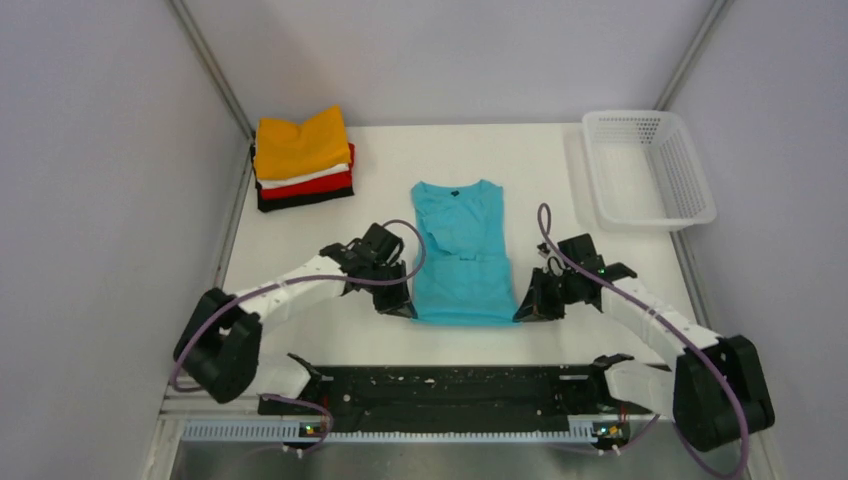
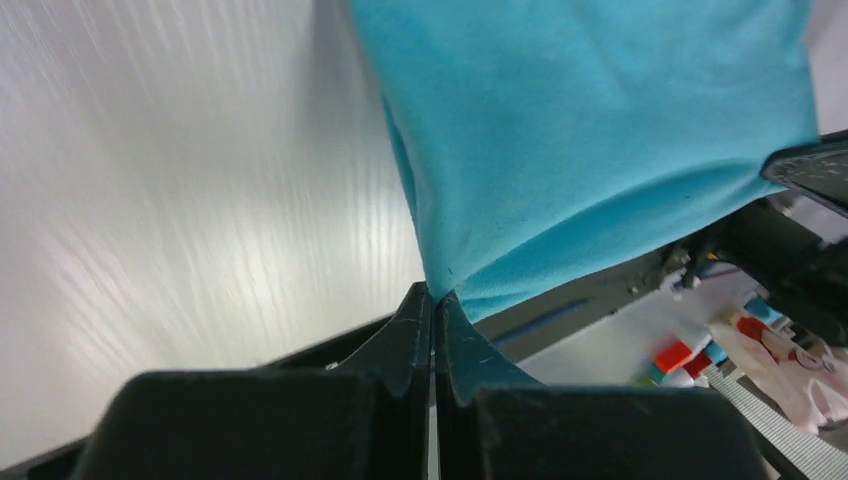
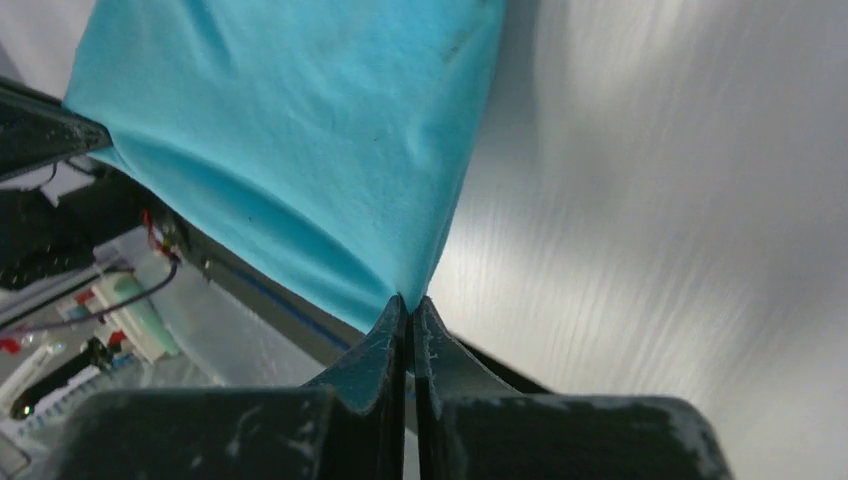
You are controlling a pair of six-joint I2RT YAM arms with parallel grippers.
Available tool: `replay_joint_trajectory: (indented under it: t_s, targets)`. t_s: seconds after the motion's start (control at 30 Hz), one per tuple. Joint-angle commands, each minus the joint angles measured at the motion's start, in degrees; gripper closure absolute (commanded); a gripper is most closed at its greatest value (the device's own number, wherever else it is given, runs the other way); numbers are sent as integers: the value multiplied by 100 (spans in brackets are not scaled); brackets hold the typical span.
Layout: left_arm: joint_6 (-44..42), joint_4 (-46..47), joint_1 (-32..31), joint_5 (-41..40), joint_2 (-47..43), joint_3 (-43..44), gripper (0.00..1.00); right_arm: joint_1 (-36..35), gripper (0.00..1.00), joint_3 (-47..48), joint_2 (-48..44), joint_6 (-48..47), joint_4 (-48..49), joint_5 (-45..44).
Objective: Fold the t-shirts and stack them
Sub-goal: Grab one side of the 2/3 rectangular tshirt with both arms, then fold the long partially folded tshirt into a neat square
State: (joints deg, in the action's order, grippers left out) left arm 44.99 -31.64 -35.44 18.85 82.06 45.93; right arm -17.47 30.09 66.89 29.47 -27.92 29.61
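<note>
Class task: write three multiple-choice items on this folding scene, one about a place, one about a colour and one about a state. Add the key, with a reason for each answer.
1. Where does the stack of folded t-shirts lie?
A. at the far left corner of the table
B. at its far right corner
C. at the middle of its near edge

2. What colour is the top shirt of that stack?
A. black
B. orange
C. red

3. What state are the left end effector and the right end effector in?
A. both open, holding nothing
B. left shut, right open
C. both shut on the turquoise t-shirt

Key:
1 A: the top view shows the stack by the far left wall.
2 B: orange lies over white, red and black.
3 C: each wrist view shows closed jaws pinching a near corner of the cloth.
</note>
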Motion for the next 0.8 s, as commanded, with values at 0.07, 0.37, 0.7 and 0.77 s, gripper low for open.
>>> replay_joint_trajectory:
  t_s: [0.07,0.37,0.7,0.77]
  targets:
    - [245,-1279,-168,97,-1442,352,100,-6,100,1033,-1096,-978,-2877,882]
    - [-76,-673,-84,-809,-1296,1396,100,141,100,2109,-287,-1220,-1716,1163]
    - [-521,251,873,-590,497,2934,100,514,100,3242,1286,-737,-112,1214]
    - [-604,125,994,-577,824,3301,100,614,100,3437,1581,-779,-90,1204]
